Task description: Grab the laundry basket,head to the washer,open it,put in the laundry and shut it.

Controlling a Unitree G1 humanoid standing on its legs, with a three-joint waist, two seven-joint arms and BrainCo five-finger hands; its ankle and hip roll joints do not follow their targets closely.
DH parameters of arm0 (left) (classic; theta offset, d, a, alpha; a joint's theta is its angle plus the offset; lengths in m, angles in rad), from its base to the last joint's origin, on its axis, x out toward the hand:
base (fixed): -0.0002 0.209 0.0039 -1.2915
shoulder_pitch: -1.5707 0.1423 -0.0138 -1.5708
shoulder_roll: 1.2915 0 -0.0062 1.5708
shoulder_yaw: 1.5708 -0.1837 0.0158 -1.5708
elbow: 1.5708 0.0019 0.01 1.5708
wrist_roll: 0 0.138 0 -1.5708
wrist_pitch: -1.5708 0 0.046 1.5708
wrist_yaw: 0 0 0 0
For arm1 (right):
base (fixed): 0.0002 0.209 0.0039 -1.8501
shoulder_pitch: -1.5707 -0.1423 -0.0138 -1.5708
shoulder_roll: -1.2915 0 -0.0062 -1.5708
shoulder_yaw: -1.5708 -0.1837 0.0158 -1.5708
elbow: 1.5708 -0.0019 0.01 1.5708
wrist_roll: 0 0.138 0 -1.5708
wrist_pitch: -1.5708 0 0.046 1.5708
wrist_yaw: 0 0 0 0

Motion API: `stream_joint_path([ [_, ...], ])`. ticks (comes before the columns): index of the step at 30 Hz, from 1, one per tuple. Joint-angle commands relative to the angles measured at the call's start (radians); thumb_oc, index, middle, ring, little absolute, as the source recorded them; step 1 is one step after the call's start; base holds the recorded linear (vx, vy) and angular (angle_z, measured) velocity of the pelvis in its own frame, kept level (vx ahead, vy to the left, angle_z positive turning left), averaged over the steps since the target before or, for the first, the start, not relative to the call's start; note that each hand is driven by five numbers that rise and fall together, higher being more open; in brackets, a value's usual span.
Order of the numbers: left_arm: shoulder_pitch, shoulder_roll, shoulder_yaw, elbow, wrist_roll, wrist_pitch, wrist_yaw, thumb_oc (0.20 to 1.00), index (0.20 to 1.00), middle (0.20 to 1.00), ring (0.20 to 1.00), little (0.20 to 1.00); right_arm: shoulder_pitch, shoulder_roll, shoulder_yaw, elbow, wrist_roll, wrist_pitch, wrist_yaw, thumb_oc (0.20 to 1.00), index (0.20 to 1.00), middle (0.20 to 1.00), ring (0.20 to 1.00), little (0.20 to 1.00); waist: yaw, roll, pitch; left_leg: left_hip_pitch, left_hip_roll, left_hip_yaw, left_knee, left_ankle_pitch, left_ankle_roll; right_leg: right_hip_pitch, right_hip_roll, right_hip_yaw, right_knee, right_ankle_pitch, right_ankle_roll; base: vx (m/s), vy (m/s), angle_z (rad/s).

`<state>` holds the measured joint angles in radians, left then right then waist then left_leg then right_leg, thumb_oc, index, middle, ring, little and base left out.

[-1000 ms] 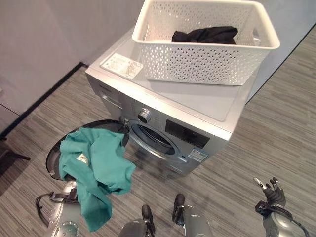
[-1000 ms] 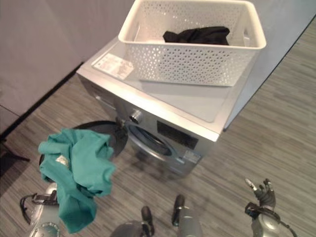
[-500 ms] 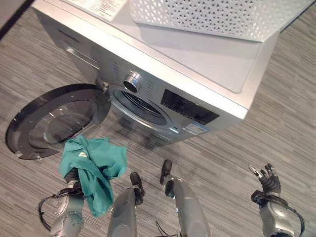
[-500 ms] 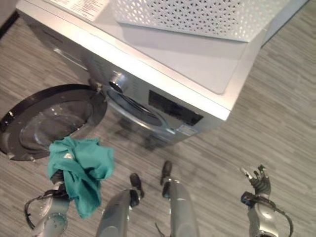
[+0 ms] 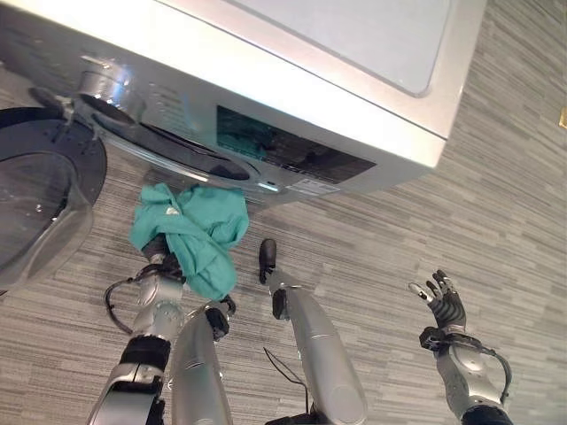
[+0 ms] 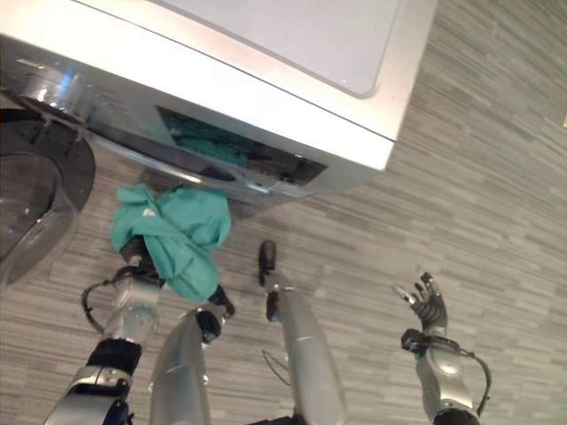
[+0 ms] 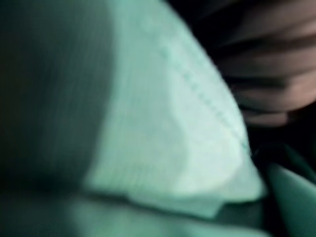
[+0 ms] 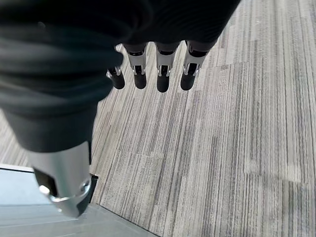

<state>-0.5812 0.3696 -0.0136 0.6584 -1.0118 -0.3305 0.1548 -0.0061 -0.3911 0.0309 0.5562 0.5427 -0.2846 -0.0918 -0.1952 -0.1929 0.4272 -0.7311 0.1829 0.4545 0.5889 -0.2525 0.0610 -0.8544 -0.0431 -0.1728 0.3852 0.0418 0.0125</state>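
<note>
Because the teal garment (image 5: 190, 232) is soft, light cloth bunched over your left hand (image 5: 159, 251), expect it to sag, trail and snag rather than keep any shape. It hangs just below the washer (image 5: 292, 80) front, near the drum opening (image 5: 173, 146), with the open door (image 5: 40, 199) off to the left. Hold it by the gathered middle, as it appears to be held now, so loose ends follow into the drum instead of catching on the rim. You cannot tell how the left fingers sit; cloth covers them, and the left wrist view gives mostly blurred fabric. The drum interior is hard to make out. Your right hand (image 5: 443, 303) hangs well apart over the floor (image 5: 514, 204), fingers spread and empty.
</note>
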Motion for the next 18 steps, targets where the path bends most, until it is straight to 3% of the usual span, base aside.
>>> stream_joint_path([
  [1, 0.022, 0.049, 0.017, 0.019, 0.009, -0.085, 0.066, 0.2, 0.2, 0.2, 0.2, 0.2, 0.044, -0.038, 0.008, 0.026, 0.019, -0.046, -0.046, 1.0, 1.0, 1.0, 1.0, 1.0, 0.01, -0.005, -0.095, -0.089, 0.054, -0.083, 0.081, 0.011, -0.068, 0.028, -0.059, 0.017, -0.017, -0.011, 0.083, 0.02, -0.007, -0.1],
  [6, -0.211, 0.172, 0.014, 0.181, 0.042, -0.087, 0.138, 0.2, 0.2, 0.2, 0.2, 0.2, 0.018, -0.067, 0.069, 0.057, -0.015, -0.046, -0.056, 1.0, 1.0, 1.0, 1.0, 1.0, -0.024, -0.014, -0.114, -0.147, 0.08, -0.08, 0.122, -0.009, -0.068, -0.024, -0.042, 0.031, -0.019, 0.001, 0.091, 0.04, 0.009, -0.2],
  [8, -0.342, 0.26, -0.003, 0.252, 0.055, -0.079, 0.169, 0.2, 0.2, 0.2, 0.2, 0.2, 0.021, -0.088, 0.094, 0.044, -0.016, -0.05, -0.041, 1.0, 1.0, 1.0, 1.0, 1.0, -0.042, -0.014, -0.125, -0.172, 0.09, -0.074, 0.133, -0.017, -0.069, -0.043, -0.035, 0.036, -0.034, 0.011, 0.097, 0.04, 0.005, -0.28],
  [11, -0.459, 0.313, -0.03, 0.285, 0.019, -0.076, 0.188, 0.2, 0.2, 0.2, 0.2, 0.2, 0.021, -0.094, 0.115, 0.019, -0.003, -0.054, -0.032, 1.0, 1.0, 1.0, 1.0, 1.0, -0.052, -0.012, -0.135, -0.206, 0.103, -0.081, 0.157, -0.026, -0.07, -0.062, -0.029, 0.04, -0.044, 0.017, 0.101, 0.04, -0.015, -0.16],
  [14, -0.61, 0.365, -0.125, 0.302, 0.018, -0.051, 0.191, 0.2, 0.2, 0.2, 0.2, 0.2, 0.011, -0.104, 0.134, 0.015, -0.001, -0.049, -0.029, 1.0, 1.0, 1.0, 1.0, 1.0, -0.057, -0.002, -0.137, -0.247, 0.113, -0.093, 0.192, -0.043, -0.063, -0.083, -0.021, 0.039, -0.05, 0.02, 0.101, 0.02, -0.014, -0.06],
  [18, -0.709, 0.372, -0.203, 0.286, -0.044, -0.041, 0.143, 0.2, 0.2, 0.2, 0.2, 0.2, 0.023, -0.108, 0.151, -0.049, -0.002, -0.061, -0.019, 1.0, 1.0, 1.0, 1.0, 1.0, -0.062, 0.005, -0.129, -0.312, 0.127, -0.122, 0.259, -0.071, -0.051, -0.123, -0.007, 0.036, -0.036, 0.01, 0.094, 0.02, -0.013, -0.01],
])
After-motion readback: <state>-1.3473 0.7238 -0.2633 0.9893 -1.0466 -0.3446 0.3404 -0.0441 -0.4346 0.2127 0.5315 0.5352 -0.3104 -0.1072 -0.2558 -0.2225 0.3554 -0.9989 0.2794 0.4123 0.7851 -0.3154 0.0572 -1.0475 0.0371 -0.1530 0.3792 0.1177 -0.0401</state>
